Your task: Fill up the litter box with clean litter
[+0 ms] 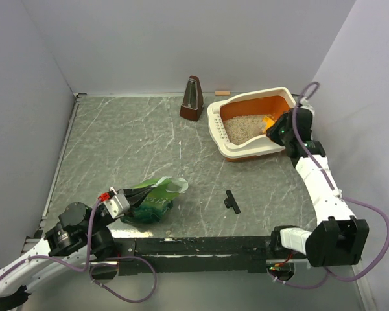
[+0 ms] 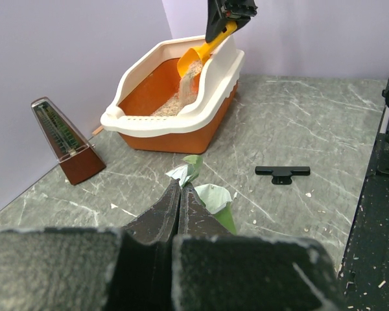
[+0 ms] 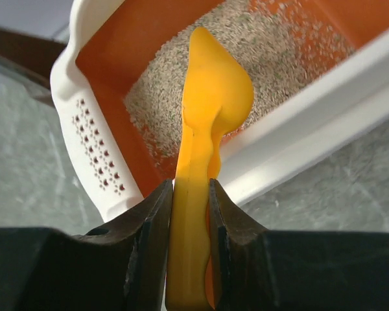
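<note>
Two arms show from above. We see the litter box point(image 1: 215, 124) in the 1 o'clock part of the tabletop point(image 1: 129, 142). Its long axis runs roughly from 9 to 3 o'clock, with the slotted end toward 9. Clean litter point(image 1: 241, 127) covers part of its orange floor. The right hand point(image 1: 282, 129) is over the box's 3 o'clock end, pinching an orange scoop point(image 1: 270, 122) whose bowl points toward 10 o'clock. The left hand point(image 1: 120, 202) lies at 7 o'clock, its tips at a crinkly green bag point(image 1: 152, 201). A metronome point(image 1: 192, 99) stands just beside the box at its 10 o'clock side. A small black piece point(image 1: 231, 201) lies at 5 o'clock.

From the left wrist, the left hand point(image 2: 179, 188) has its fingers point(image 2: 159, 214) pressed together on the bag's point(image 2: 207, 194) crumpled edge. The litter box point(image 2: 155, 121) sits toward 12 o'clock, its slotted end nearest us and its length running away toward 1 o'clock. The scoop point(image 2: 201, 55) slants from the right hand point(image 2: 230, 13) down toward 7 o'clock, and litter point(image 2: 187, 83) falls from its bowl. The metronome point(image 2: 65, 139) stands at 9 o'clock, the black piece point(image 2: 282, 172) at 3.

From the right wrist, the right hand point(image 3: 191, 194) clamps the scoop's point(image 3: 211, 97) handle between its fingers point(image 3: 149, 246). The scoop's long axis runs from 6 to 12 o'clock, bowl over the litter point(image 3: 279, 45). The box's point(image 3: 94, 142) slotted end lies at 9 o'clock.
</note>
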{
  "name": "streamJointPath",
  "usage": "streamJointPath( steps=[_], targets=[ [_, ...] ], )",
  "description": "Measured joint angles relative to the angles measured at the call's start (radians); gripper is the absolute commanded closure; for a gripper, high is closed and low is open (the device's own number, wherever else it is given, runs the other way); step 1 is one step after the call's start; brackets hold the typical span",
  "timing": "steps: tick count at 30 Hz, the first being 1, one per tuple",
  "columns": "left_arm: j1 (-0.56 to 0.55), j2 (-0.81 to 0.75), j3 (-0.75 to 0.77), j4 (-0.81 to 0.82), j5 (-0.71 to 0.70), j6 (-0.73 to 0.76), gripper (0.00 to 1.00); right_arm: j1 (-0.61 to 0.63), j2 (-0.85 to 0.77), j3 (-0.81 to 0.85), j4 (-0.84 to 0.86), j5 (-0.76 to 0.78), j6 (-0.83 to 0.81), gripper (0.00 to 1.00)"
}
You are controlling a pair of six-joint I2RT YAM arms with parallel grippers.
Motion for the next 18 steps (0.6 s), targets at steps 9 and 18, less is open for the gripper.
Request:
streamJointPath(
  steps=[9, 18],
  targets=[
    [0.0, -0.006, 0.0, 0.0, -0.024, 0.0, 0.99, 0.291, 0.006, 0.12, -0.013, 0.298, -0.299, 1.0],
    [0.0, -0.011, 0.0, 0.0, -0.032, 0.001, 0.99, 0.454, 0.009, 0.206, -0.018, 0.508, -0.44, 1.0]
  ],
)
